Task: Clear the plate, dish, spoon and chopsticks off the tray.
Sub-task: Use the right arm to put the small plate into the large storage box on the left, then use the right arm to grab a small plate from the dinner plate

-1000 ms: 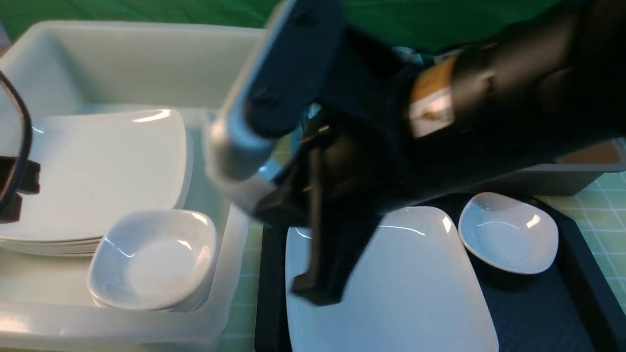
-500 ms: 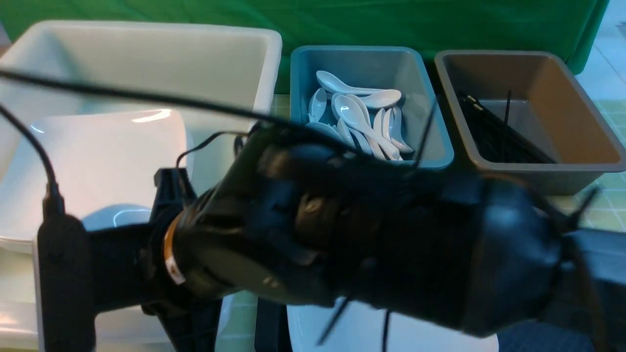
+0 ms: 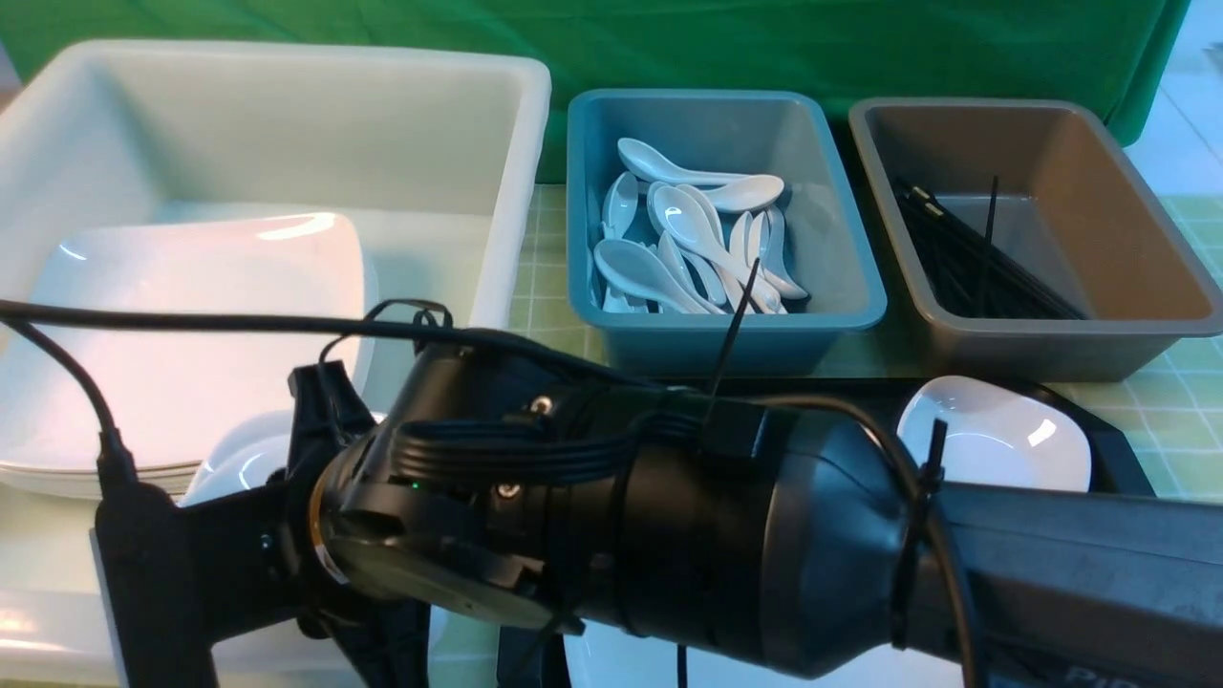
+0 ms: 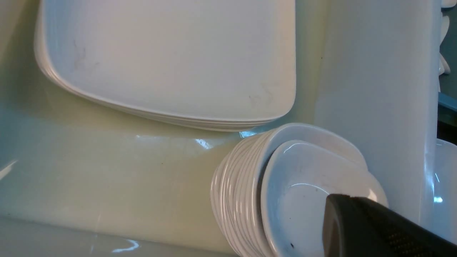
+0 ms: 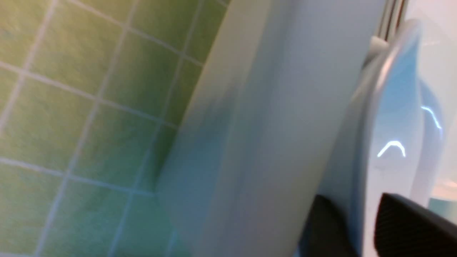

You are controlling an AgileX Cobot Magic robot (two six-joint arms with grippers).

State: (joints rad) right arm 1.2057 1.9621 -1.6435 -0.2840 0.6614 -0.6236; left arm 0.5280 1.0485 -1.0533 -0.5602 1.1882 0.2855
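White dish (image 5: pixel 392 89) rim between right hand (image 5: pixel 360 225) fingers, close beside bin (image 5: pixel 271 107) wall

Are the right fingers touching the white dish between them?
Cannot tell. Right wrist view: the fingers straddle the dish rim, but blur hides any contact.

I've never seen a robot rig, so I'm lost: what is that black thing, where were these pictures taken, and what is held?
This robot has two arms, each ending in a gripper. The wide picture looks forward from between the arms; the black bulk is the right arm reaching across. The other two come from wrist cameras. A white bin holds plates and stacked dishes, a blue bin spoons, a grey bin chopsticks. The black tray carries a small dish. The right gripper straddles a white dish's rim; grip unclear. The left gripper is shut.
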